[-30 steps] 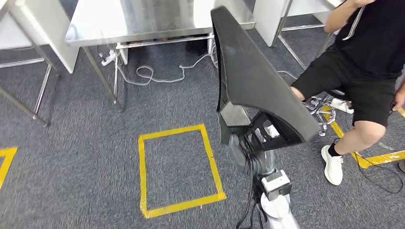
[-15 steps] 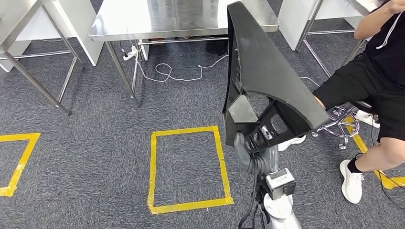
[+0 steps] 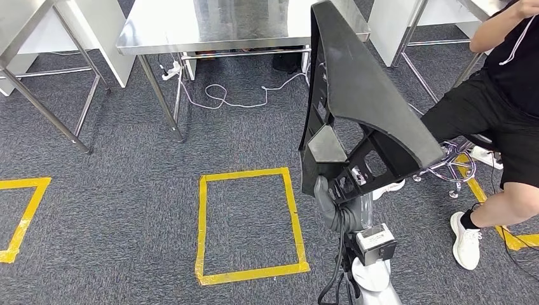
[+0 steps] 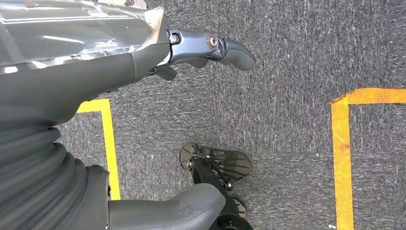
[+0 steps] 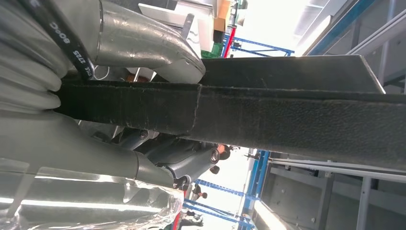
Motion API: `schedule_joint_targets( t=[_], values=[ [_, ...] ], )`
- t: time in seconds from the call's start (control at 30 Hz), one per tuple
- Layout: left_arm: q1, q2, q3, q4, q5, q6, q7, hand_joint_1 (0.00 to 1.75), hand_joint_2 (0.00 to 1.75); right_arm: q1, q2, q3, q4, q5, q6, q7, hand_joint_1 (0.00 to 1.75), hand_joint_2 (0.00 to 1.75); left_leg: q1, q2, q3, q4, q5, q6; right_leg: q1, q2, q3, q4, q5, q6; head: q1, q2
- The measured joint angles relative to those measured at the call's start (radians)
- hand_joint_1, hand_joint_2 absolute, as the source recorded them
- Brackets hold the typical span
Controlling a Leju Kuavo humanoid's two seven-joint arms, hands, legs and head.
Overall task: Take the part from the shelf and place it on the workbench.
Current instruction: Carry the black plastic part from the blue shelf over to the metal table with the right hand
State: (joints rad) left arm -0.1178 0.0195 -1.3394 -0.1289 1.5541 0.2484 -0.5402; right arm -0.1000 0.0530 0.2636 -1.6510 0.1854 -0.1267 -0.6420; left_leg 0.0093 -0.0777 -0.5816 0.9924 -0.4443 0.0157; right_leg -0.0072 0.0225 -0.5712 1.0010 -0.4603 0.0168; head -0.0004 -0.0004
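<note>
The part (image 3: 362, 95) is a big black triangular panel with ribbed cut-outs on its lower side, standing upright in front of me. My right hand (image 3: 327, 200) grips its lower end from below. In the right wrist view the thumb (image 5: 148, 43) lies over the part's black edge (image 5: 297, 115) and the fingers (image 5: 191, 163) curl under it. The steel workbench (image 3: 191, 25) stands ahead at the top of the head view, with the part's tip reaching up in front of its right end. My left hand (image 4: 110, 72) hangs over the grey carpet, fingers apart and holding nothing.
A person (image 3: 502, 95) sits on a swivel chair (image 3: 448, 168) close on the right of the part. A yellow tape rectangle (image 3: 202, 229) marks the carpet ahead. White cables (image 3: 222, 95) lie under the workbench. Another steel table's legs (image 3: 38, 101) stand at the left.
The whole scene has shifted as the camera moved: the workbench and tape rectangle now sit further right than at first. The part stays in my right hand, slightly higher in the picture.
</note>
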Motion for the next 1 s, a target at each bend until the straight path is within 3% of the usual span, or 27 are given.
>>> schedule_joint_targets(
  t=[0.17, 0.3, 0.4, 0.47, 0.53, 0.57, 0.6, 0.63, 0.67, 0.73, 0.77, 0.87, 0.9, 0.97, 1.0],
  values=[
    [0.0, 0.0, 0.0, 0.0, 0.0, 0.008, -0.002, 0.0, 1.75, 0.004, 0.004, -0.001, 0.0, -0.002, 0.0, 0.0, 1.75, 1.75, -0.007, 0.0, -0.002, 0.005, -0.002, 0.004, -0.008, 0.0, 0.0, -0.001, 0.0, 0.002, 0.0, 0.0],
    [0.0, 0.0, -0.001, 0.0, 0.0, 0.016, -0.003, 0.0, 1.75, 0.007, 0.005, -0.002, -0.001, -0.002, 0.0, 0.0, 1.75, 1.75, -0.009, 0.001, -0.005, 0.012, -0.007, 0.014, -0.013, 0.001, 0.002, -0.004, 0.001, 0.004, 0.0, 0.0],
    [0.0, -0.001, -0.001, 0.0, -0.001, 0.02, -0.003, 0.0, 1.75, 0.008, 0.005, -0.003, -0.005, -0.002, 0.0, -0.001, 1.75, 1.75, -0.005, 0.005, 0.009, -0.01, 0.002, 0.029, -0.008, -0.002, -0.002, 0.004, -0.006, 0.01, 0.001, 0.0],
    [0.0, -0.003, -0.002, 0.0, -0.001, 0.023, -0.002, 0.0, 1.75, 0.007, 0.004, -0.004, -0.006, -0.001, 0.0, -0.003, 1.75, 1.75, 0.001, 0.01, 0.022, -0.026, 0.009, 0.036, -0.005, -0.008, -0.045, 0.088, -0.045, 0.005, 0.003, 0.0],
    [0.0, -0.004, -0.004, 0.0, -0.002, 0.024, 0.0, 0.0, 1.75, 0.008, 0.003, -0.005, -0.006, -0.001, 0.0, -0.003, 1.75, 1.75, 0.001, 0.014, 0.023, -0.027, 0.007, 0.038, -0.007, -0.01, -0.12, 0.23, -0.098, 0.001, 0.004, 0.0],
    [0.0, -0.004, -0.005, 0.0, -0.001, 0.025, 0.001, 0.0, 1.75, 0.009, 0.002, -0.006, -0.006, -0.001, 0.0, -0.003, 1.75, 1.75, 0.001, 0.015, 0.023, -0.026, 0.005, 0.037, -0.009, -0.011, -0.147, 0.276, -0.109, 0.005, 0.004, 0.0],
    [0.001, -0.004, -0.007, 0.0, -0.001, 0.026, 0.003, 0.0, 1.75, 0.011, 0.001, -0.006, -0.005, -0.001, 0.0, -0.003, 1.75, 1.75, 0.001, 0.015, 0.024, -0.026, 0.003, 0.035, -0.011, -0.011, -0.155, 0.288, -0.106, 0.012, 0.004, 0.0],
    [0.001, -0.004, -0.008, 0.0, -0.001, 0.026, 0.004, 0.0, 1.75, 0.011, 0.001, -0.006, -0.005, -0.001, 0.0, -0.003, 1.75, 1.75, 0.002, 0.014, 0.026, -0.024, 0.001, 0.031, -0.013, -0.011, -0.14, 0.254, -0.085, 0.022, 0.004, 0.0],
    [0.001, -0.005, -0.009, 0.0, -0.001, 0.026, 0.005, 0.0, 1.75, 0.01, 0.0, -0.006, -0.005, -0.001, -0.001, -0.003, 1.75, 1.75, 0.003, 0.013, 0.029, -0.021, -0.004, 0.026, -0.017, -0.011, -0.105, 0.184, -0.055, 0.033, 0.004, 0.0],
    [0.0, -0.006, -0.009, 0.0, -0.001, 0.028, 0.007, 0.0, 1.75, 0.009, 0.0, -0.006, -0.004, 0.0, -0.002, -0.004, 1.75, 1.75, 0.002, 0.009, 0.032, -0.01, -0.018, 0.012, -0.024, -0.008, -0.036, 0.051, -0.008, 0.039, 0.005, 0.0],
    [0.0, -0.006, -0.009, 0.0, -0.001, 0.029, 0.009, 0.0, 1.75, 0.009, 0.001, -0.006, -0.004, 0.0, -0.003, -0.004, 1.75, 1.75, 0.001, 0.007, 0.031, -0.005, -0.024, 0.005, -0.024, -0.008, -0.017, 0.016, 0.001, 0.033, 0.005, 0.0],
    [0.0, -0.006, -0.01, 0.0, 0.0, 0.032, 0.013, 0.0, 1.75, 0.009, 0.003, -0.007, -0.004, 0.0, -0.004, -0.004, 1.75, 1.75, 0.004, 0.008, 0.031, -0.002, -0.033, -0.008, -0.02, -0.01, -0.006, 0.006, 0.001, 0.007, 0.003, 0.0],
    [0.0, -0.006, -0.011, 0.0, 0.0, 0.033, 0.015, 0.0, 1.75, 0.008, 0.004, -0.007, -0.004, 0.0, -0.004, -0.004, 1.75, 1.75, 0.006, 0.018, 0.028, 0.009, -0.04, -0.012, -0.021, -0.011, -0.003, 0.006, -0.001, -0.001, 0.001, 0.0],
    [-0.001, -0.006, -0.013, 0.0, 0.0, 0.035, 0.017, 0.0, 1.75, 0.008, 0.005, -0.007, -0.004, 0.0, -0.005, -0.005, 1.75, 1.75, 0.009, 0.049, -0.008, 0.089, -0.08, -0.021, -0.023, -0.017, 0.006, 0.004, -0.006, -0.014, -0.002, 0.0],
    [-0.002, -0.006, -0.014, 0.0, 0.0, 0.035, 0.019, 0.0, 1.75, 0.009, 0.006, -0.007, -0.004, 0.0, -0.005, -0.005, 1.75, 1.75, 0.009, 0.063, -0.047, 0.161, -0.11, -0.025, -0.021, -0.02, 0.01, 0.004, -0.01, -0.021, -0.004, 0.0]
  ],
)
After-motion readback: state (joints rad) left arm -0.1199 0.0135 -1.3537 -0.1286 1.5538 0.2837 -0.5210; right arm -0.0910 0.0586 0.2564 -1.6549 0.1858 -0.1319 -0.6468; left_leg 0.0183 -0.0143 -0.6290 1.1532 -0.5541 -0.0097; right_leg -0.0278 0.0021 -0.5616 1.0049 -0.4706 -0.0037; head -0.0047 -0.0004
